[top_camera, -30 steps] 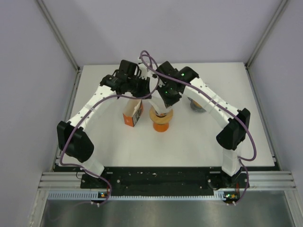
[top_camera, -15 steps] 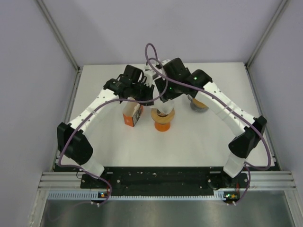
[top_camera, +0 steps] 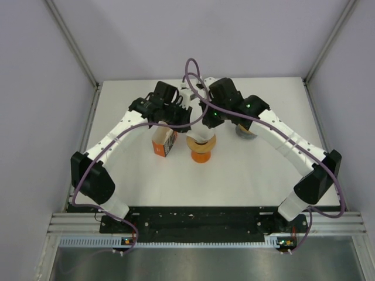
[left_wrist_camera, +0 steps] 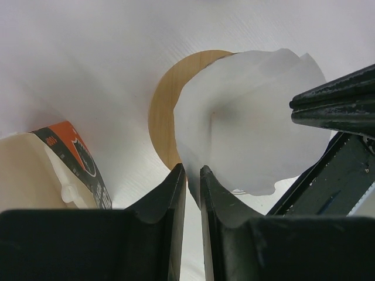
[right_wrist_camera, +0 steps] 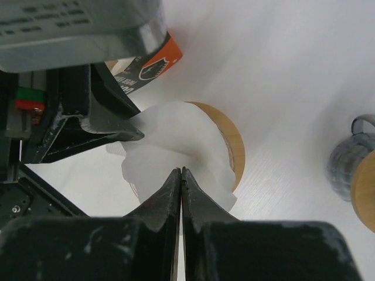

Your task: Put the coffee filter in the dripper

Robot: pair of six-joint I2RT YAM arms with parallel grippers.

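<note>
We've got a plain white bench (top_camera: 246, 175) boxed in by pale lilac walls (top_camera: 35, 88) and aluminium posts (top_camera: 70, 41). The coffee filter (left_wrist_camera: 252, 117) is over the orange dripper (top_camera: 200, 151), mid-bench toward the far edge. The left jaws are pinched on its paper; the right jaws are shut and empty above it. There's an orange carton (top_camera: 164, 143) just left and a grey mug (right_wrist_camera: 345, 158) off right.

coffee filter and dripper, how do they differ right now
The coffee filter is white, crumpled paper; the dripper has a round wooden rim. The filter is pinched by the left gripper; the dripper stands ungripped on the table. Shared: both sit mid-table, filter over dripper.
</note>
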